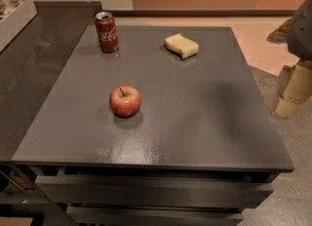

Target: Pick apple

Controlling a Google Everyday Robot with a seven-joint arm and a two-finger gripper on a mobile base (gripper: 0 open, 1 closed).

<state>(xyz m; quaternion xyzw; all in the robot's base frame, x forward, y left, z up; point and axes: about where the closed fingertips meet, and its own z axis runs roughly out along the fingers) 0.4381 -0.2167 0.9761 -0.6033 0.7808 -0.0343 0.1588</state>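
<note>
Apple (125, 101) sits stem-up, left of centre on the desk (195, 122), well apart from the cola can (106, 31) and sponge (181, 46). It is probably firm, light, smooth and apt to roll, so grip across its widest girth. Open room all round. The gripper (294, 91) hangs beyond the desk's right edge, its fingers wide apart.

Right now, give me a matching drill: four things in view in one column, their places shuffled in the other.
1. apple
2. cola can
3. sponge
4. tool

a. far left corner of the table
b. right edge of view, off the table
c. middle of the table, left of centre
d. far side, right of the can

Pairs: 1-c, 2-a, 3-d, 4-b
</note>
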